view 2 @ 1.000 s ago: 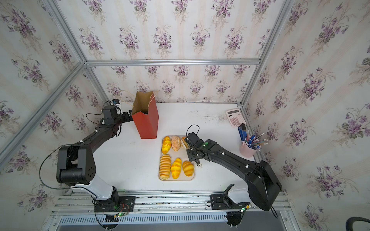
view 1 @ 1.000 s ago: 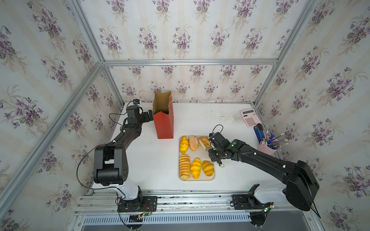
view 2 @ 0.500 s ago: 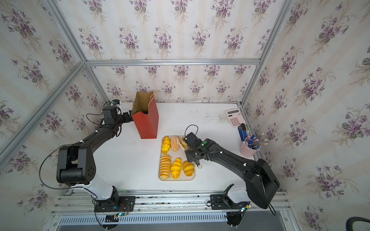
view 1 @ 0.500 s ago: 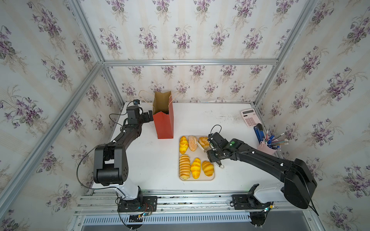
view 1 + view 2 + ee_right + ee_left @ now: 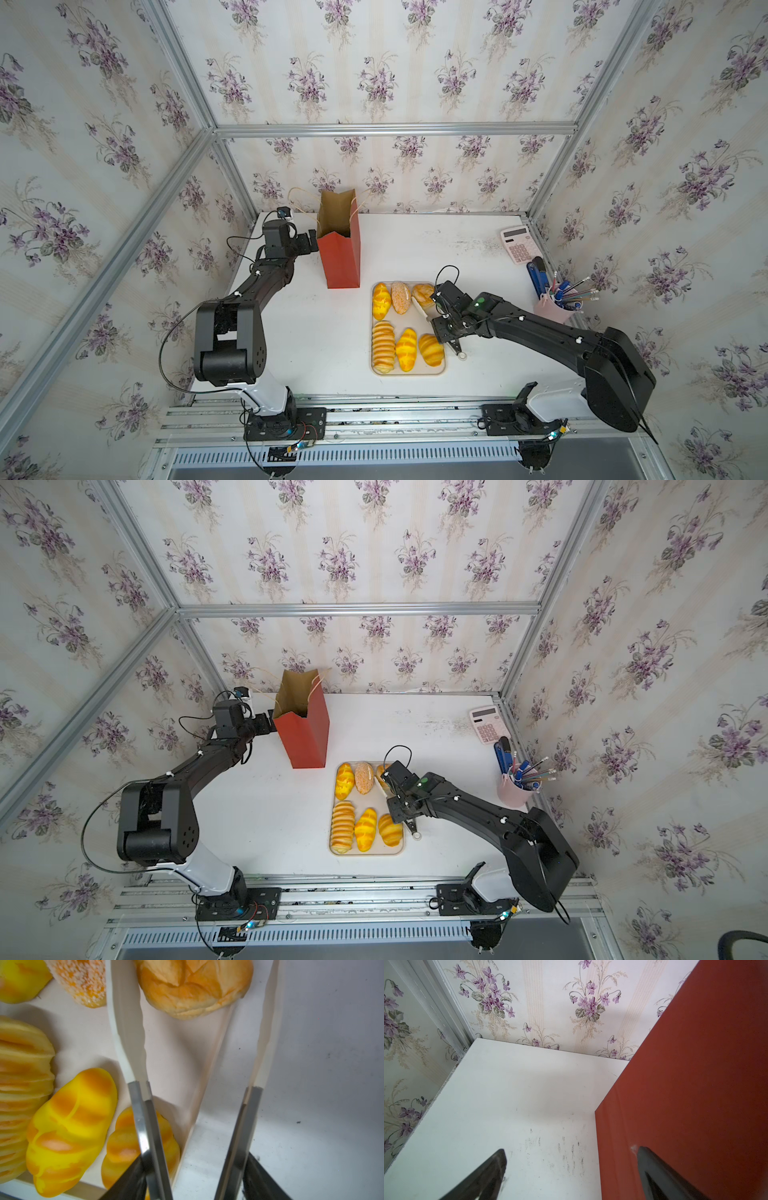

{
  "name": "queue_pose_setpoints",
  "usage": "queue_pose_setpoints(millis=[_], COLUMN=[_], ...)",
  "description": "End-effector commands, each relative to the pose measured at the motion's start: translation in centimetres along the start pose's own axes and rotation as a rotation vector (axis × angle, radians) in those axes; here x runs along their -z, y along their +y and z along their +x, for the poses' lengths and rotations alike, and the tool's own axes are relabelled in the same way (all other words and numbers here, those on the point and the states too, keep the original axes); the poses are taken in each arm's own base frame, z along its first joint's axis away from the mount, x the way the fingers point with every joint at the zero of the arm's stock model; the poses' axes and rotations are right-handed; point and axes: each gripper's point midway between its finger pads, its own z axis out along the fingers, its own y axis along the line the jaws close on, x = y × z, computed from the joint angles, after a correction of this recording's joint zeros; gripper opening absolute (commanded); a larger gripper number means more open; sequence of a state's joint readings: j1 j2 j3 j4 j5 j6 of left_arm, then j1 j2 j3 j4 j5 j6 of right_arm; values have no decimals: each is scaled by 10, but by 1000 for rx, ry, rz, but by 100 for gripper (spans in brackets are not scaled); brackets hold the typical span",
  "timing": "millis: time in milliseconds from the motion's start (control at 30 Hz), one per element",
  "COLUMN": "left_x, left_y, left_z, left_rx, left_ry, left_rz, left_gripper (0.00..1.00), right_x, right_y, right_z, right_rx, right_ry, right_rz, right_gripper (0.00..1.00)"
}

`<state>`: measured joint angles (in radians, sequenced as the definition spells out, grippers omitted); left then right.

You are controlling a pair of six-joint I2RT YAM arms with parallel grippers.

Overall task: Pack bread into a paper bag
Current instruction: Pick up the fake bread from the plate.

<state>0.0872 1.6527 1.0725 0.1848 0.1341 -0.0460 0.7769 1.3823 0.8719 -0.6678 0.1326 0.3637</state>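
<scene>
So, my right gripper (image 5: 194,1167): black fingers pressed from outside on the two steel arms of the tongs (image 5: 143,1126); I am pinching the tongs, and their arms stand apart.
Tongs: flat brushed-metal arms ending in long white plastic blades, one with a wavy edge; the blade tips run out of the wrist picture.
Knot roll (image 5: 193,987): light brown, matte, creased into folded lobes. It lies between the two blades; whether they touch it I cannot tell.
Speckled bun (image 5: 83,980): oval, orange-brown, rough with pale crumbs, cut off by the frame; one blade passes between it and the knot roll.
Scored rolls (image 5: 406,349): four, glossy yellow with orange bands; one is ribbed in many close slices, and one is half hidden behind a tong arm.
Tray (image 5: 409,373): flat, beige, with rounded corners; all six loaves lie on it in two rows of three.
Paper bag (image 5: 343,262): tall, narrow, matte red outside, brown kraft inside, upright with its mouth open, close beside the tray; its bottom is out of sight.
My left gripper (image 5: 571,1149): fingers spread wide, one tip against the bag's red wall, the other over the scuffed white table (image 5: 519,1095).
</scene>
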Motion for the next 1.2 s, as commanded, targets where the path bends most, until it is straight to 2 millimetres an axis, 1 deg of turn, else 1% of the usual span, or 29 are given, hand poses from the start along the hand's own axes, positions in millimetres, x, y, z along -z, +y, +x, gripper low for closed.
queue_pose_setpoints(millis=[0,133,367,533,633,767,867,1033,1167], left_x=[0,1,3,2,1,1,1,2,2], left_y=[-2,-3,-2,-2,-2,-2,-3,-4,-4], left_z=[-5,-4,-5,-3,-3,-4,-4,-4,-5], left_rx=[5,7,0,0,0,4,6,8,8], left_ry=[-18,-16,-19,-15,-15,-15,-16,-17,-18], left_rz=[13,15,10,11,12,15,20,23,25], left_gripper=[100,100,100,100,100,100,100,100,100], right_x=[7,6,-7,-14,-16,-9,-2,12,31], right_y=[-1,3,14,18,16,11,8,2,-1], right_z=[-11,-15,-15,-12,-10,-14,-18,-24,-36], right_rx=[-15,-11,-1,6,8,3,3,7,10], right_ry=[-54,-61,-47,-32,-25,-46,-61,-83,-118], right_rz=[1,-14,-60,-74,-64,-44,-27,1,17], right_gripper=[64,62,58,49,40,33,31,30,30])
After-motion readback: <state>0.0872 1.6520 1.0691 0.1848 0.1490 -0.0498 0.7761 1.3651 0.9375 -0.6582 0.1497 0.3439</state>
